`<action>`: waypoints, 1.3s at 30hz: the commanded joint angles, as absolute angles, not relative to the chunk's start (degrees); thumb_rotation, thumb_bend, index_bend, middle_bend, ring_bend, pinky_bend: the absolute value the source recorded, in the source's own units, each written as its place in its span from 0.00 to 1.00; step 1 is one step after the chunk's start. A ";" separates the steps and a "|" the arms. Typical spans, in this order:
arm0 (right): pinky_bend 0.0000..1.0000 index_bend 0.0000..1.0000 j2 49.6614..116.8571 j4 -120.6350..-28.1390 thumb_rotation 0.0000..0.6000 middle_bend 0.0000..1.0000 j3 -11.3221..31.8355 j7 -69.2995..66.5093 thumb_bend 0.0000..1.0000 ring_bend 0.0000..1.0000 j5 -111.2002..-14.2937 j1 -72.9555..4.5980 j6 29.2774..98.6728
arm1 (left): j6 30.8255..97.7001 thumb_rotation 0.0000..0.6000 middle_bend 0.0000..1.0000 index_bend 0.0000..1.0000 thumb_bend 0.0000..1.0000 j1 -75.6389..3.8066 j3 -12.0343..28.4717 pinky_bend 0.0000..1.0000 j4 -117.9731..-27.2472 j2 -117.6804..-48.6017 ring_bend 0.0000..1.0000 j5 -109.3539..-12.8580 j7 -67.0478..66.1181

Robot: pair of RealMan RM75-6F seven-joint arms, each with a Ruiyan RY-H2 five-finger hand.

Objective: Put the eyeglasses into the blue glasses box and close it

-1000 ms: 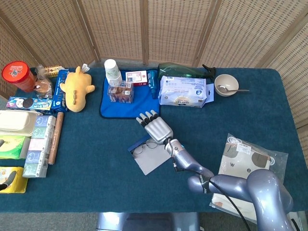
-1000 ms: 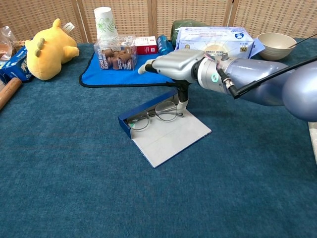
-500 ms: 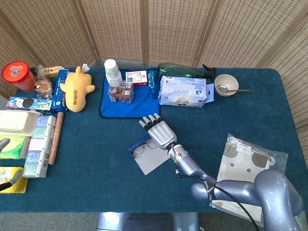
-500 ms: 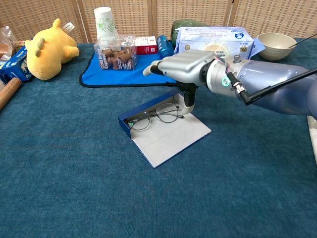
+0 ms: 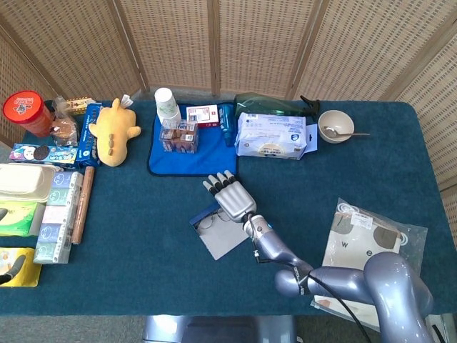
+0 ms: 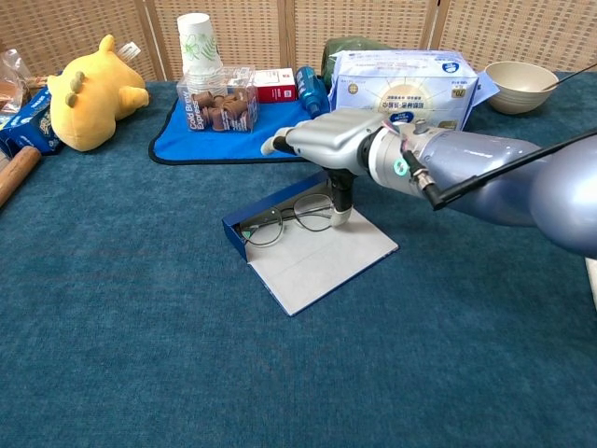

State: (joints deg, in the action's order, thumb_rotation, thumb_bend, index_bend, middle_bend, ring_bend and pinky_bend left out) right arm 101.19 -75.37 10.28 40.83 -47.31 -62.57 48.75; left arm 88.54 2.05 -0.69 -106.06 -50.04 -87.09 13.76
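The blue glasses box (image 6: 244,227) (image 5: 202,216) lies open in the middle of the table, its pale lid (image 6: 322,255) flat on the cloth toward me. Thin-framed eyeglasses (image 6: 291,217) (image 5: 214,218) lie folded across the box and the lid's inner edge. My right hand (image 6: 331,138) (image 5: 228,194) hovers flat just above them with its fingers stretched out and holds nothing. Its thumb (image 6: 341,207) points down and touches the right end of the glasses. Only grey finger bits of my left hand (image 5: 11,266) show at the far left edge, over a yellow pack.
Behind the box a blue mat (image 6: 173,142) carries a paper cup (image 6: 196,39) and a clear snack tub (image 6: 222,101). A tissue pack (image 6: 406,79), a bowl (image 6: 522,86) and a yellow plush (image 6: 89,91) stand at the back. A plastic bag (image 5: 368,239) lies right; packets (image 5: 57,214) line the left.
My right hand drifted right, then came back left by a little, its thumb staying at the right end of the glasses. The glasses and box have barely moved.
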 commanded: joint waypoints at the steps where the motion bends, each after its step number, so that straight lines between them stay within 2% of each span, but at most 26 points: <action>1: 0.09 0.00 101.77 -74.36 1.00 0.00 10.64 40.53 0.13 0.00 -47.09 -63.11 48.14 | 88.65 1.00 0.10 0.01 0.29 2.21 -0.76 0.00 -105.89 -50.08 0.00 -87.01 13.92; 14: 0.09 0.00 101.96 -73.47 1.00 0.00 11.20 40.86 0.13 0.00 -46.32 -64.48 47.37 | 88.80 1.00 0.10 0.01 0.29 2.56 -0.70 0.00 -105.26 -50.29 0.00 -86.52 14.70; 17: 0.09 0.00 100.61 -75.89 1.00 0.01 10.91 41.78 0.15 0.00 -45.46 -64.49 47.39 | 88.65 1.00 0.10 0.01 0.29 2.38 -0.64 0.00 -105.17 -50.47 0.00 -86.73 14.80; 25: 0.09 0.00 93.02 -88.84 1.00 0.09 11.57 45.15 0.29 0.00 -36.68 -66.83 46.16 | 88.21 1.00 0.10 0.01 0.29 1.89 -0.69 0.00 -104.76 -51.04 0.00 -87.70 15.31; 28: 0.09 0.03 92.19 -90.42 1.00 0.14 11.26 45.91 0.33 0.02 -34.06 -68.25 46.09 | 88.23 1.00 0.10 0.01 0.29 2.01 -0.91 0.00 -104.56 -51.14 0.00 -87.93 15.79; 39: 0.10 0.16 94.25 -88.25 1.00 0.21 9.11 46.68 0.32 0.07 -30.34 -72.42 45.55 | 87.96 1.00 0.09 0.01 0.29 2.45 -1.44 0.00 -103.84 -51.32 0.00 -87.47 16.56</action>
